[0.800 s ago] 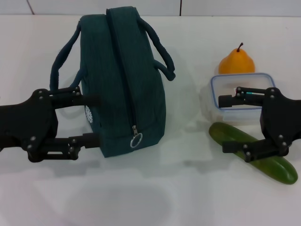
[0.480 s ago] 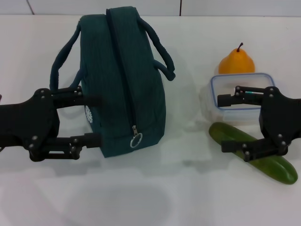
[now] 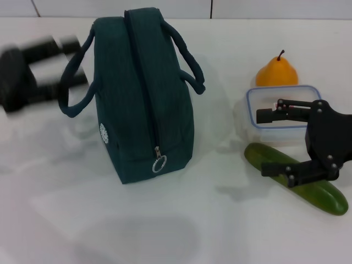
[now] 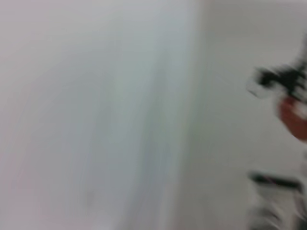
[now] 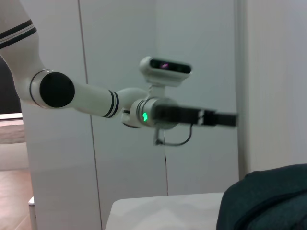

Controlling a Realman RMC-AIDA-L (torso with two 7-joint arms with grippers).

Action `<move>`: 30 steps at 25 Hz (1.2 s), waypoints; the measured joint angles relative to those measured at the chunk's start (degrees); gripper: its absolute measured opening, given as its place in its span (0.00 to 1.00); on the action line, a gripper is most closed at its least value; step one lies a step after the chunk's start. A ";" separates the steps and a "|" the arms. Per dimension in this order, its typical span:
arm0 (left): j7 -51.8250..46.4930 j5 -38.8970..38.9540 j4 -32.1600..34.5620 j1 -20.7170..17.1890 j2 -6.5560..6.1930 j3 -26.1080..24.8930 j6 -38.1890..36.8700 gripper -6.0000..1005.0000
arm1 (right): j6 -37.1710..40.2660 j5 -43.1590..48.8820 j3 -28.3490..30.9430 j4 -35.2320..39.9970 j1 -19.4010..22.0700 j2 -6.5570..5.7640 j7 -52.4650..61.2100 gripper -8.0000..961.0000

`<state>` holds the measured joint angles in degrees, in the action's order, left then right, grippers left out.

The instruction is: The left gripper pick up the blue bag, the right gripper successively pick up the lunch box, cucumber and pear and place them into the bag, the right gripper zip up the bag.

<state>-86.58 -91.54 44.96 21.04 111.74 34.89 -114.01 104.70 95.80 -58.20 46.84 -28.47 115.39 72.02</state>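
The blue bag (image 3: pixel 143 99) stands upright on the white table, zipped shut, with its ring pull at the near end; its top also shows in the right wrist view (image 5: pixel 268 201). My left gripper (image 3: pixel 76 61) is blurred with motion, open and empty, raised beside the bag's left handle; it also shows in the right wrist view (image 5: pixel 229 119). My right gripper (image 3: pixel 264 143) is open and empty, one finger over the lunch box (image 3: pixel 254 99) and the other over the cucumber (image 3: pixel 324 195). The pear (image 3: pixel 276 72) stands behind the lunch box.
The white table (image 3: pixel 220 220) has bare surface in front of the bag and between the bag and the food. A white wall runs along the table's back edge. The left wrist view is a blur.
My left gripper has swung up and back from the bag's near left side to beside the left handle. The right gripper has barely moved. The bag and food are unmoved.
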 joint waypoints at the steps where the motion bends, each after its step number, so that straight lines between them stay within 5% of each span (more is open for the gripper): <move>1: -3.55 -0.38 0.46 0.71 -0.33 -2.01 2.01 0.78 | 0.00 -0.01 0.06 0.00 0.07 0.00 0.01 0.92; 8: -22.21 -8.14 8.18 3.62 -0.90 -3.83 15.13 0.78 | -0.14 -1.02 0.16 -0.07 1.10 -0.01 -0.24 0.92; 13: -39.67 -18.34 14.85 5.78 -1.03 -2.64 18.00 0.78 | -0.13 -2.61 0.69 -0.09 2.50 -0.15 -0.31 0.92; 21: -57.37 -31.24 29.23 6.68 2.88 6.38 18.19 0.78 | -0.07 -3.85 1.58 -0.12 4.07 -0.11 -0.77 0.92; 30: -62.82 -32.15 30.63 8.49 4.92 12.17 18.41 0.78 | 0.02 -3.87 1.69 -0.18 5.15 -0.18 -1.00 0.92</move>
<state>-149.39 -123.69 75.59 29.53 116.67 47.05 -95.60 104.73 91.93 -56.51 46.66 -23.31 115.22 71.01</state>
